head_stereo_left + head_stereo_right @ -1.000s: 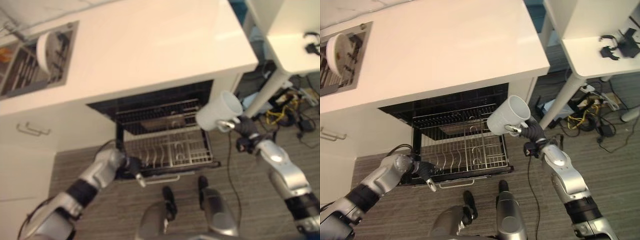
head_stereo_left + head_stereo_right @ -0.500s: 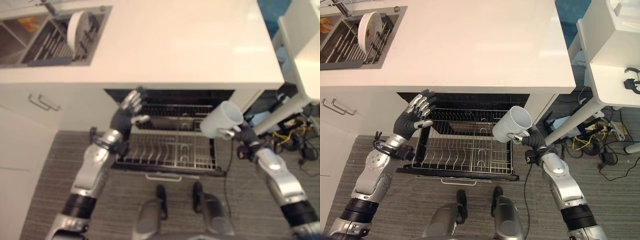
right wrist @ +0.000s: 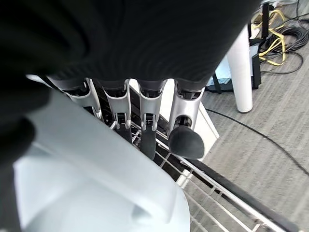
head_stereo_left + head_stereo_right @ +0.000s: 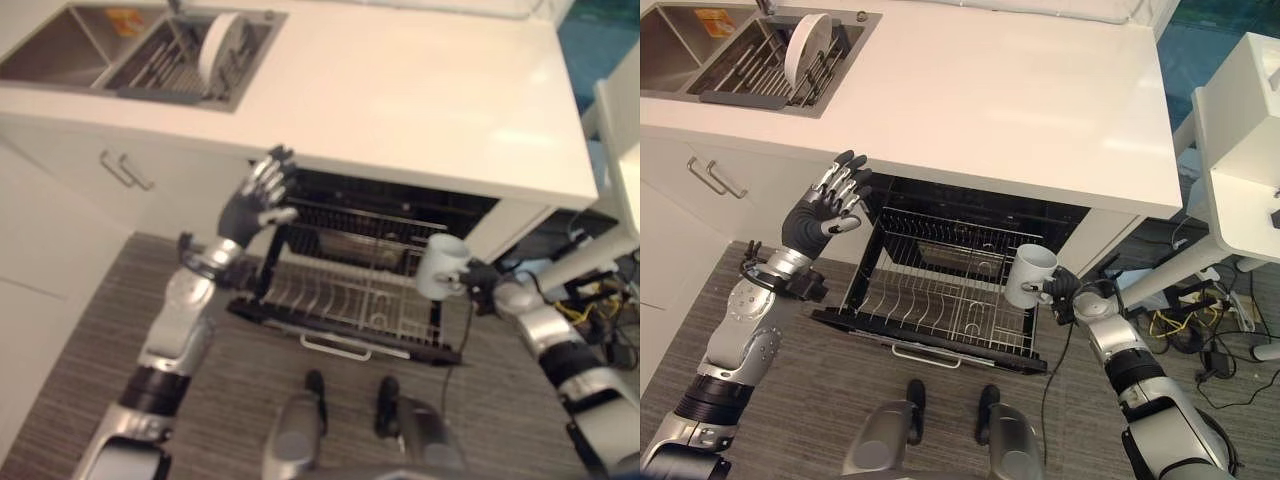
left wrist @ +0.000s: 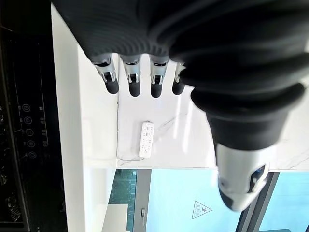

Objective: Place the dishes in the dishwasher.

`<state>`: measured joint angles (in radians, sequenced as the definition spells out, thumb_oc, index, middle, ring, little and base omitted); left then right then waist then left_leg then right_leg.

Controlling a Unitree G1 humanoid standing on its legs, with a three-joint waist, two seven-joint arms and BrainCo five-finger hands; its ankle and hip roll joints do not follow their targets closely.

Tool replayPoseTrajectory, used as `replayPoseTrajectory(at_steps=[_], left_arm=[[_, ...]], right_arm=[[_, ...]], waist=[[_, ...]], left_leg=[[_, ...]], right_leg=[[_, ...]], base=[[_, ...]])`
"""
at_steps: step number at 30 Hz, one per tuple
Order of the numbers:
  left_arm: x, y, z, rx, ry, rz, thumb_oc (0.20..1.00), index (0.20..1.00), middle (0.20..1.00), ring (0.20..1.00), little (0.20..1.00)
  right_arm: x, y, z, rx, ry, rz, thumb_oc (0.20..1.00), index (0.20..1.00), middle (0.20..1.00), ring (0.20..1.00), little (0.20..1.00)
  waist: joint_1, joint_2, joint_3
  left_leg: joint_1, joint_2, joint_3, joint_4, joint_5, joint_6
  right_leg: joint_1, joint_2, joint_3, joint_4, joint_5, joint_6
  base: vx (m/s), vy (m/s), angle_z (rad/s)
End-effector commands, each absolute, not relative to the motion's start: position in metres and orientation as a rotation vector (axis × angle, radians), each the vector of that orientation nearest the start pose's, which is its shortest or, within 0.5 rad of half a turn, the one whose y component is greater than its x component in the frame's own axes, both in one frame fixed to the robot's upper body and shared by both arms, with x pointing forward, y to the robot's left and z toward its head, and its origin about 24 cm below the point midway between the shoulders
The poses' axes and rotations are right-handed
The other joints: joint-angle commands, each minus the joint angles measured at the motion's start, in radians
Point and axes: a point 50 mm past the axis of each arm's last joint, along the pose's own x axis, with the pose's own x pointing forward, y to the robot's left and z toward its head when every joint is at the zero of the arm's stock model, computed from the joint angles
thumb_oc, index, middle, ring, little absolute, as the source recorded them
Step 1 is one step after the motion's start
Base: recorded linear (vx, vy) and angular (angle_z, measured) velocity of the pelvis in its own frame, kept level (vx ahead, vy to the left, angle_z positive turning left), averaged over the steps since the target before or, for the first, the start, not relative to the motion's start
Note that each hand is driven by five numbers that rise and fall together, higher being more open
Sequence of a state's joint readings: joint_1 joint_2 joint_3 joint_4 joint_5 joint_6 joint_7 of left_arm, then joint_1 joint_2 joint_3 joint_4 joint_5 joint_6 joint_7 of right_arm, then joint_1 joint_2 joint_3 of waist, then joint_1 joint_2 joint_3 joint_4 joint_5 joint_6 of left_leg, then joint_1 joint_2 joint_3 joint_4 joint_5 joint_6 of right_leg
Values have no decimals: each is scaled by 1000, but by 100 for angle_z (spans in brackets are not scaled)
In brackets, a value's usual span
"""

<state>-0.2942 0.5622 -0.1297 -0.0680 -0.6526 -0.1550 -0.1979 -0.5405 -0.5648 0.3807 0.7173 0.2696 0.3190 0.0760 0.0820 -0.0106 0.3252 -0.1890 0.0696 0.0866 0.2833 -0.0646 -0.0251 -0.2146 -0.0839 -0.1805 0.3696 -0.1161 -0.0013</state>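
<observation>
right hand (image 4: 1064, 287) grasps white mug (image 4: 1031, 276), now lowered over pulled-out rack (image 4: 940, 300) at its 3 o'clock edge | left hand (image 4: 823, 213) raised, fingers spread, empty | placement looks imminent

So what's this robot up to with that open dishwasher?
It is loading dishes. Its right hand holds a white mug by the handle, over the right end of the pulled-out dishwasher rack. Its left hand is raised with fingers spread, holding nothing, near the counter edge. A white plate stands in the sink rack.
</observation>
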Motion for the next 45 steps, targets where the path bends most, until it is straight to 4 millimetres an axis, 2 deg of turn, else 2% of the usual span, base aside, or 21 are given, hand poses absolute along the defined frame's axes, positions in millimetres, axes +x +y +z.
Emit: replayPoseTrajectory(at_steps=[1,2,6,10,16,17,18,20,21,28,33,36,41,45], left_arm=[[284,175,187,-84,-551,-495,1000,1000,1000,1000,1000],[283,172,196,-104,-590,-519,1000,1000,1000,1000,1000],[281,167,206,-149,-640,-546,1000,1000,1000,1000,1000],[280,162,214,-221,-658,-587,1000,1000,1000,1000,1000],[275,147,225,-300,-703,-658,1000,1000,1000,1000,1000],[275,145,225,-310,-700,-663,1000,1000,1000,1000,1000],[275,144,225,-313,-701,-662,1000,1000,1000,1000,1000],[275,144,226,-332,-699,-662,1000,1000,1000,1000,1000],[275,144,225,-343,-698,-663,1000,1000,1000,1000,1000],[276,143,225,-343,-706,-671,1000,1000,1000,1000,1000],[277,151,220,-341,-699,-650,1000,1000,1000,1000,1000],[276,155,219,-331,-705,-635,1000,1000,1000,1000,1000],[274,161,211,-326,-693,-593,1000,1000,1000,1000,1000],[270,167,199,-318,-672,-554,1000,1000,1000,1000,1000]], right_arm=[[340,-245,37,-423,529,108,200,200,200,200,200],[340,-259,29,-394,595,74,200,200,200,200,200],[340,-271,24,-386,670,39,200,200,200,200,200],[340,-278,25,-373,698,9,200,200,200,200,200],[349,-279,38,-363,726,-26,200,200,200,200,200],[351,-280,41,-369,720,-29,266,266,266,266,266],[352,-281,44,-367,710,-30,429,429,429,429,429],[355,-281,49,-369,704,-27,561,561,561,561,561],[356,-282,51,-372,701,-34,1000,1000,1000,1000,1000],[362,-286,64,-404,624,-81,1000,1000,1000,1000,1000],[361,-294,72,-367,541,-129,1000,1000,1000,1000,1000],[362,-292,80,-339,466,-155,1000,1000,1000,1000,1000],[362,-273,90,-282,325,-173,1000,1000,1000,1000,1000],[346,-258,77,-233,271,-159,1000,1000,1000,1000,1000]], waist=[[18,8,-1],[36,20,3],[49,41,19],[54,58,39],[57,87,62],[56,90,65],[55,94,67],[54,99,70],[53,101,72],[44,102,80],[30,87,72],[19,75,65],[-8,49,45],[-27,30,18]], left_leg=[[-4,10,-67,17,-46,-6],[-9,3,-79,17,-44,-6],[-22,-6,-92,17,-37,-7],[-37,-15,-100,17,-31,-7],[-58,-29,-106,17,-25,-8],[-58,-30,-106,17,-24,-9],[-60,-31,-107,17,-23,-9],[-65,-35,-108,17,-20,-9],[-66,-36,-108,17,-20,-9],[-70,-36,-99,17,-21,-7],[-61,-30,-84,17,-29,-6],[-50,-24,-74,17,-35,-6],[-29,-17,-58,17,-50,-3],[-5,-8,-40,17,-61,2]], right_leg=[[69,-63,28,-70,15,62],[68,-66,22,-70,14,59],[60,-69,16,-70,16,54],[45,-75,13,-70,23,53],[26,-80,5,-70,28,48],[25,-81,3,-70,29,47],[22,-81,3,-70,30,45],[17,-82,2,-70,32,44],[14,-83,1,-70,34,45],[3,-85,-2,-70,40,45],[5,-84,-1,-70,46,49],[12,-82,1,-70,47,52],[24,-72,16,-70,44,53],[43,-68,21,-70,41,58]], base=[[-7,-5,9],[-9,1,10],[-32,29,17],[-59,28,2],[-60,38,3],[-18,46,1],[-25,46,0],[-32,42,0],[-35,35,0],[-23,17,1],[0,0,0],[0,0,0],[19,-1,-3],[63,3,-10]])
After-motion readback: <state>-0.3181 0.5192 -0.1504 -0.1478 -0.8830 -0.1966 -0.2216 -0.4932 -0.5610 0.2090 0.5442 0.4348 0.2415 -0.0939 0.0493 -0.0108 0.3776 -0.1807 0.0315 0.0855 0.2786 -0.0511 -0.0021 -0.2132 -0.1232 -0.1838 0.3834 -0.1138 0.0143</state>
